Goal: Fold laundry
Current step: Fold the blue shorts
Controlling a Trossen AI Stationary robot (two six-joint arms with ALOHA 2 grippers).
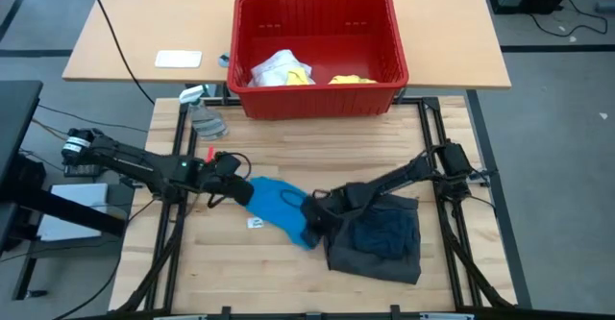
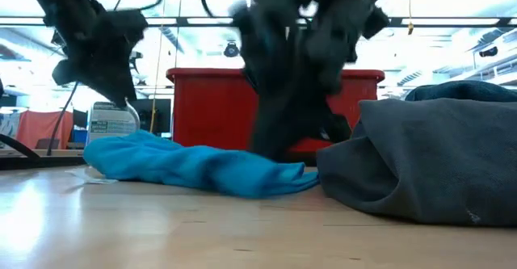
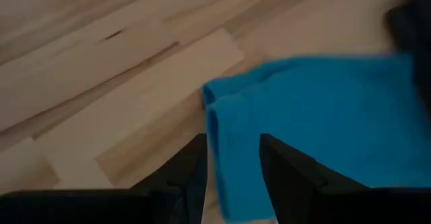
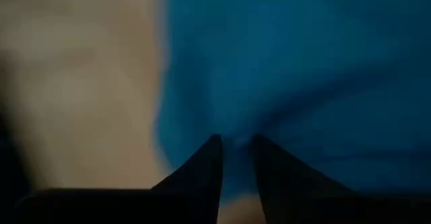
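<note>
The bright blue garment [image 1: 277, 205] lies spread on the wooden bench [image 1: 288, 272], near the middle, with its left end toward the left arm and its right end against the dark grey shorts [image 1: 380, 243]. The shorts lie folded in a roughly square stack on the right half of the bench, touching the blue garment.

The left gripper [image 1: 238, 191] is at the left end of the blue garment. In the left wrist view its two fingers [image 3: 185, 177] stand apart with a folded edge of the blue cloth [image 3: 232, 163] between them; whether they press the cloth cannot be told.

The right gripper [image 1: 315, 209] is at the right end of the blue garment, beside the shorts. In the right wrist view its fingers [image 4: 205, 167] stand close together with a narrow gap, their tips at the blue cloth [image 4: 303, 83]; a firm pinch cannot be confirmed.

A red slotted basket [image 1: 317, 94] stands at the far edge of the bench and holds a yellow garment [image 1: 351, 79] and a white piece [image 1: 274, 68]. A spray bottle [image 1: 200, 109] lies to the left of the basket.
</note>
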